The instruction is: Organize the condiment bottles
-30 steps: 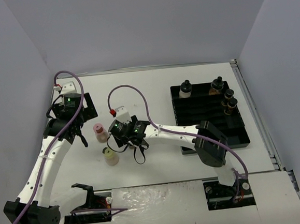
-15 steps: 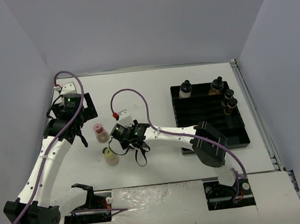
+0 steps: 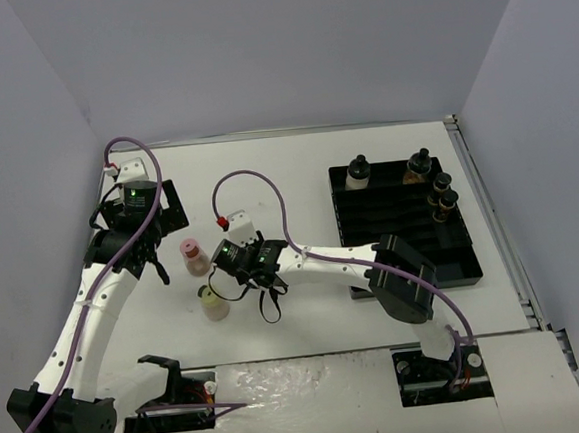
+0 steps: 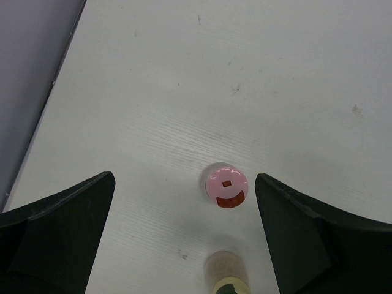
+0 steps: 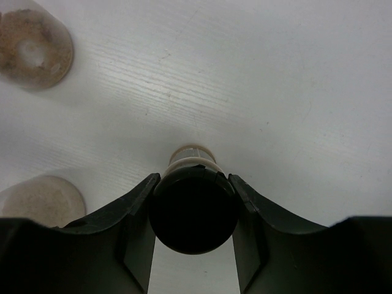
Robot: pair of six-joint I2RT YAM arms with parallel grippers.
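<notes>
My right gripper (image 5: 193,202) is shut on the black cap of a clear jar (image 5: 193,211), whose pale body points down at the white table; in the top view this gripper (image 3: 257,268) is mid-table and hides the jar. The pink-capped jar (image 3: 193,256) stands just left of it, with the pale-yellow-capped jar (image 3: 214,303) in front. My left gripper (image 4: 184,182) is open and empty above the table, with the pink cap (image 4: 226,185) below and between its fingers, nearer the right one; the gripper also shows in the top view (image 3: 150,260). The yellow-capped jar (image 4: 229,274) shows at the bottom edge.
The black slotted tray (image 3: 401,233) lies at the right and holds black-capped jars along its back and right side (image 3: 357,171) (image 3: 417,165) (image 3: 445,194). The two loose jars appear blurred at the left of the right wrist view (image 5: 33,46) (image 5: 40,199). Walls enclose the table.
</notes>
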